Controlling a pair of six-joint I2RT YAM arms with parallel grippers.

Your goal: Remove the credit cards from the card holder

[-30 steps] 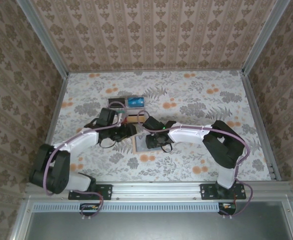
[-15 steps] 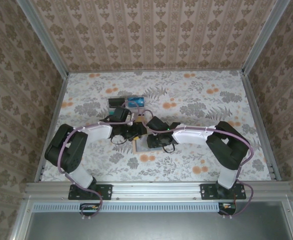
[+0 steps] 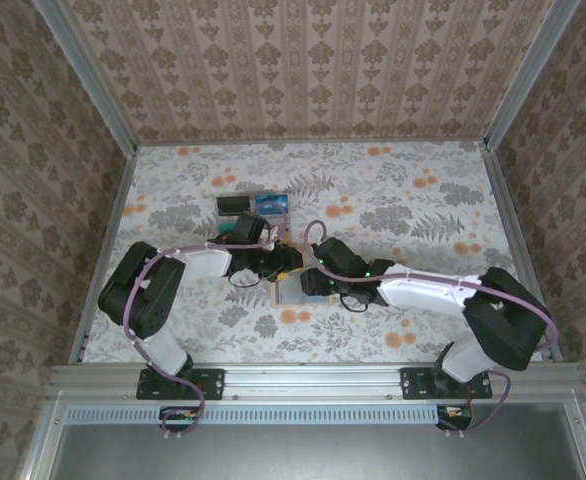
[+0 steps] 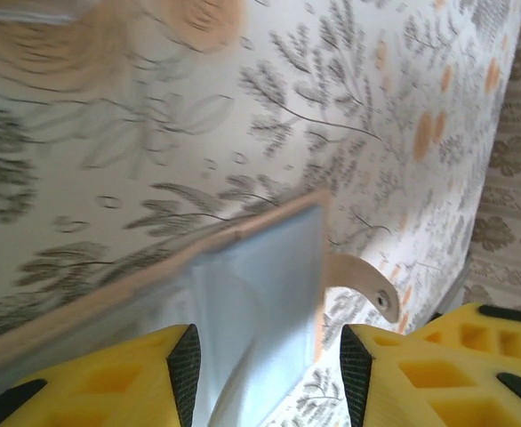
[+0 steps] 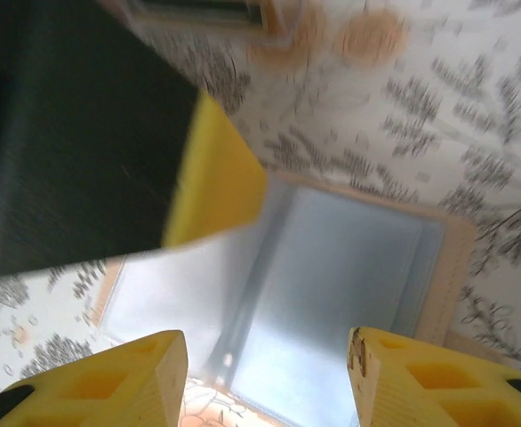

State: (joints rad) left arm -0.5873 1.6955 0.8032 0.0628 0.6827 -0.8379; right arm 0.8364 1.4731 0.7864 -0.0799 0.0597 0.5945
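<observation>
Floral-cloth bench (image 3: 393, 200), wallpapered walls. Black credit card (image 3: 237, 203) and blue credit card (image 3: 272, 204) lie side by side beyond mid-bench. Card holder (image 3: 290, 291) lies open mid-bench, blue-grey panel up. Both arms reach inward over it. Left gripper (image 4: 265, 365) and right gripper (image 5: 268, 356) have their jaws apart, crowding each other above the panel.

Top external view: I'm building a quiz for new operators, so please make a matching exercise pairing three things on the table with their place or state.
Things:
1. black card
2. blue card
3. card holder

Place or state:
A. lying open, blue-grey panel facing up
B. farther back, left of its neighbour
C. farther back, right of its neighbour

Pairs: 1-B, 2-C, 3-A
</observation>
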